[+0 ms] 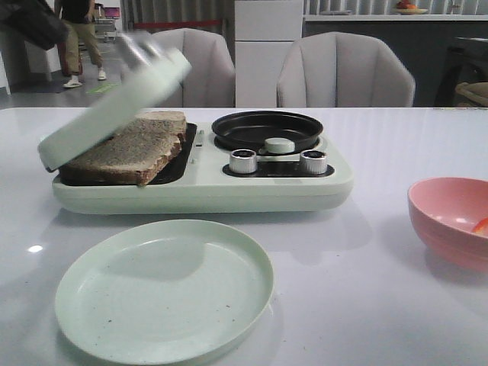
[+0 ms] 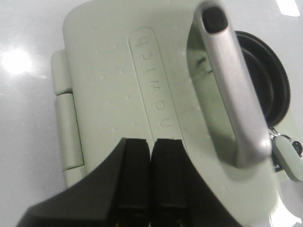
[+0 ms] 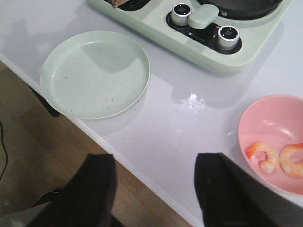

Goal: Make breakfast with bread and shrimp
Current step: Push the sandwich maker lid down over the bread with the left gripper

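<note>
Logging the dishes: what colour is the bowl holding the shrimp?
Pink bowl, clearest in the right wrist view.

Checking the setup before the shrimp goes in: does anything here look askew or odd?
One thing: the bread lies crooked in the sandwich press. A corner of the top slice sticks out over the front rim, under the half-raised lid. The shrimp sit neatly in the pink bowl; nothing looks spilled.

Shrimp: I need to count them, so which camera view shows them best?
The right wrist view: two shrimp lie in plain sight in the pink bowl. The front view shows only an orange sliver at the frame's edge; the left wrist view shows none.
</note>
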Action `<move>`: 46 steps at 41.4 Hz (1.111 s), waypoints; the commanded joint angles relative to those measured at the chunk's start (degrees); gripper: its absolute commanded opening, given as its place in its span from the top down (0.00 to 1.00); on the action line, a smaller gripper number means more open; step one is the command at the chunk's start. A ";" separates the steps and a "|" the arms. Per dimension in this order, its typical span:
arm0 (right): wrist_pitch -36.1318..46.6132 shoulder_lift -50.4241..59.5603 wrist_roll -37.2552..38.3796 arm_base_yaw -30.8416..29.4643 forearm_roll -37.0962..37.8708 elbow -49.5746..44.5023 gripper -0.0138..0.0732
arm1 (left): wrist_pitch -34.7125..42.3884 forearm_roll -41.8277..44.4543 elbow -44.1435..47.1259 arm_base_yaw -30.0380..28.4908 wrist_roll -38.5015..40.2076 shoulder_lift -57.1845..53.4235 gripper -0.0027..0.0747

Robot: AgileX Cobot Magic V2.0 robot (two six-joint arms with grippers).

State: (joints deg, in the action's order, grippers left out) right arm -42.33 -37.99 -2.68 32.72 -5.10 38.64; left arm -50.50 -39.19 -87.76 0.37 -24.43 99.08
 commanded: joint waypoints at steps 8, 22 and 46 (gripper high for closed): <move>4.08 0.23 -0.27 -0.04 0.30 1.62 0.30 | 2.38 -2.22 2.79 7.68 -5.16 -10.84 0.84; 4.08 0.23 -0.27 -0.04 0.30 1.62 0.30 | 9.34 3.84 18.35 21.34 -6.59 -25.04 0.84; 5.44 -0.74 -0.27 -0.04 -0.20 1.47 0.30 | 17.75 5.93 46.52 33.47 -6.59 -56.03 0.84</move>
State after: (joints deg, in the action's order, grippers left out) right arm -41.29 -38.19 -2.56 32.72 -5.10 38.59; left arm -38.22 -30.54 -41.79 33.40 -30.99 46.97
